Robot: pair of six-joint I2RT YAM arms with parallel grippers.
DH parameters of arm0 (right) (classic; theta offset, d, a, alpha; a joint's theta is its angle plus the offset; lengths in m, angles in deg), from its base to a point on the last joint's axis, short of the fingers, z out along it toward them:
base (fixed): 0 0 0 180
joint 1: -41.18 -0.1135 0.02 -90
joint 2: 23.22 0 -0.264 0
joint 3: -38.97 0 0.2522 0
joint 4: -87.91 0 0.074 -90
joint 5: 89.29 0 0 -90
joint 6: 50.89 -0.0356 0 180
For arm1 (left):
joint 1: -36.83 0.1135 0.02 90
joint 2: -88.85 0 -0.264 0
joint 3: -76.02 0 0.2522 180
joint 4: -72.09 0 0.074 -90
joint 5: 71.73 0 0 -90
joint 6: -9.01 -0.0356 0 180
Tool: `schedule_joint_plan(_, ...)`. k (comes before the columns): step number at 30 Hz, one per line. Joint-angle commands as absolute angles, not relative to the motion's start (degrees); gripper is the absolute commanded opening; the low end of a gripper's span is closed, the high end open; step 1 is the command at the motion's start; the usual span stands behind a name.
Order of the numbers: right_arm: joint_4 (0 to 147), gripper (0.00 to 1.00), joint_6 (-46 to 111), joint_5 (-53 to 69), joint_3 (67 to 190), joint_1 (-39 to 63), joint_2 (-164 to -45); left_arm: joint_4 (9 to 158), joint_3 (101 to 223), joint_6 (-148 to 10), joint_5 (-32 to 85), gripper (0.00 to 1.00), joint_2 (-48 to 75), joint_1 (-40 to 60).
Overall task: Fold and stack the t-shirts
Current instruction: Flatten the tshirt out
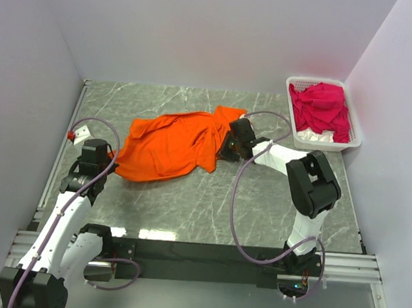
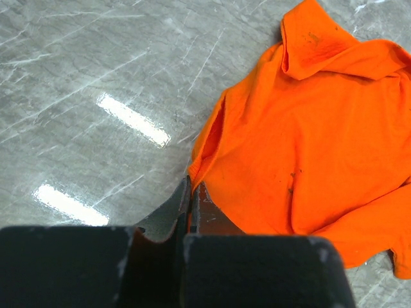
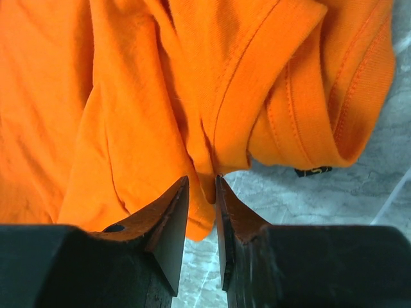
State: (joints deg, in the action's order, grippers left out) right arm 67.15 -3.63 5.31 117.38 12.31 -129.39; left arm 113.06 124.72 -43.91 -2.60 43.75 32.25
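Orange t-shirt (image 1: 174, 146) crumpled mid-counter (image 1: 187, 206). Right tool (image 3: 202, 183) at shirt's right edge, jaws slightly spread, cloth fold between tips. Left tool (image 2: 191, 186) pressed together at shirt's left corner; cloth pinched or not, cannot tell. Magenta t-shirts (image 1: 322, 106) heaped in white basket (image 1: 292, 81), far right corner.

And here's the grey marbled table (image 1: 188, 202), glossy with light streaks, carrying the orange t-shirt (image 1: 171, 148) sprawled rumpled across its middle, one sleeve bunched at the right end, while the white slotted basket (image 1: 355, 130) sits well apart in the far right corner.
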Motion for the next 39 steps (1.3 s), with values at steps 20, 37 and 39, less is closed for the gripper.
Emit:
schedule_joint_plan(20,69.32,0.27,-3.52,2.91,119.71,11.91,-131.33,111.17,125.82,-44.42,-2.48,0.01,43.94,32.35)
schedule_joint_plan(37,66.42,0.03,1.39,-0.87,117.6,12.52,-125.02,111.52,125.91,-43.99,-2.56,0.01,44.64,32.35)
schedule_joint_plan(39,64.49,0.01,2.37,-1.92,117.07,12.61,-123.08,111.26,125.56,-43.72,-2.65,0.01,45.34,32.26)
